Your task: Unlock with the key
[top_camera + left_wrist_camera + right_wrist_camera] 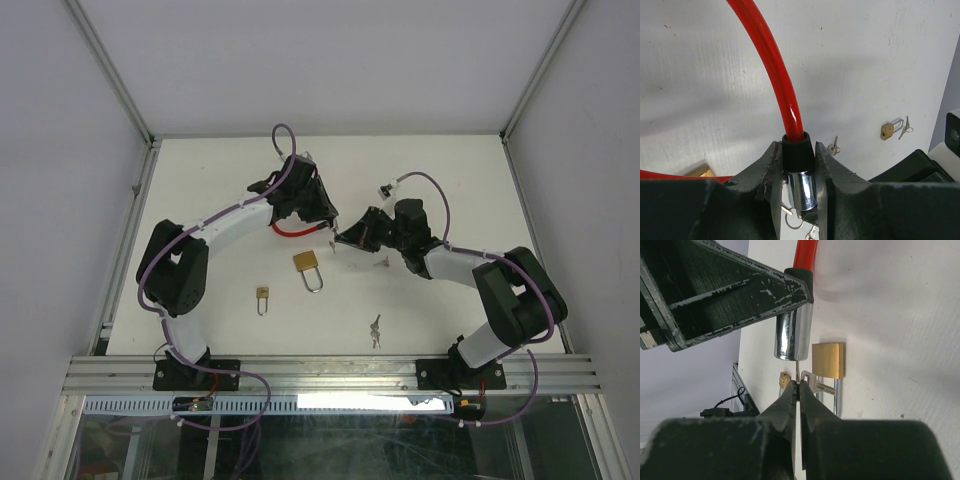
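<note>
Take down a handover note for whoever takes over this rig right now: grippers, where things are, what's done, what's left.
Left gripper shut on the cable lock barrel, red cable arching away.
Right gripper shut on the key, blade tip at the barrel's end face; depth unclear.
Large brass padlock, small brass padlock and spare keys lie on the table.
Done: lock and key gripped, lined up.
Left: seat key, turn, free the cable.

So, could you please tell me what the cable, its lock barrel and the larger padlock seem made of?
The cable is glossy red, likely plastic-sheathed. The lock barrel shows mirror-bright reflections, probably chromed metal. The larger padlock has a dull yellow, brass-like body and silvery shackle.
</note>
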Controlling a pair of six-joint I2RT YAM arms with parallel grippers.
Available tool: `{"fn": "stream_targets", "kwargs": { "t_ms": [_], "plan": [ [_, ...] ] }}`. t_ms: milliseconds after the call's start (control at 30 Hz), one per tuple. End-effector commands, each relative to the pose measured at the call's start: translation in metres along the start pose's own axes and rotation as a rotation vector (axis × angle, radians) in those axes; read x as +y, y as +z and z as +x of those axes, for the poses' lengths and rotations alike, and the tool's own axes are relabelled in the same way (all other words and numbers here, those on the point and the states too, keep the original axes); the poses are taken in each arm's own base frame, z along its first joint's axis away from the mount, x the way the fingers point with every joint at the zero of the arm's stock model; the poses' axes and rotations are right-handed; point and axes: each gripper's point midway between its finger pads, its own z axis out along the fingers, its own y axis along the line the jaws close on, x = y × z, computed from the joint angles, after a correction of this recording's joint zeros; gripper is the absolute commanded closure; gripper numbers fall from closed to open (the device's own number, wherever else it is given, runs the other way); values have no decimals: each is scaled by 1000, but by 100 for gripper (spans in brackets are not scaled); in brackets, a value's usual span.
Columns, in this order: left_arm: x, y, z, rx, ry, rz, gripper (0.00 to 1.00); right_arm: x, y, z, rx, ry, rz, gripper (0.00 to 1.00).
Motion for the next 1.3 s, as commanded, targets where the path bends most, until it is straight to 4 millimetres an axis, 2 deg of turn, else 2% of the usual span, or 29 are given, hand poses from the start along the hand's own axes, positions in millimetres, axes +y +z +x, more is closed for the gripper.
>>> {"fn": "stream_targets", "kwargs": {
  "t_ms": [0,233,467,567,700,800,1000,1133,1267],
  "plan": [
    [-30,-26,-1,-32,3,93,100,32,-1,-45,-132,-42,-73,100],
    [-44,-30,8,-10,-14,157,100,38,2,-69,-185,-38,-77,100],
    [-68,-40,1,-17,-19,240,100,66,-1,-120,-301,-137,-125,100],
    [-75,-46,-4,-34,-20,263,100,75,-1,-134,-327,-179,-123,100],
    [-90,-54,-5,-35,-14,339,100,75,-2,-141,-349,-196,-111,100],
    [-103,-66,-13,-83,3,414,100,78,-7,-142,-348,-167,-141,100],
    [-135,-111,-21,-197,25,686,100,93,-32,-154,-355,-49,-275,100],
    [-138,-128,-16,-233,28,822,100,102,-45,-157,-339,-12,-329,100],
    [-132,-137,-10,-278,37,899,100,102,-49,-152,-307,24,-340,100]
  ]
}}
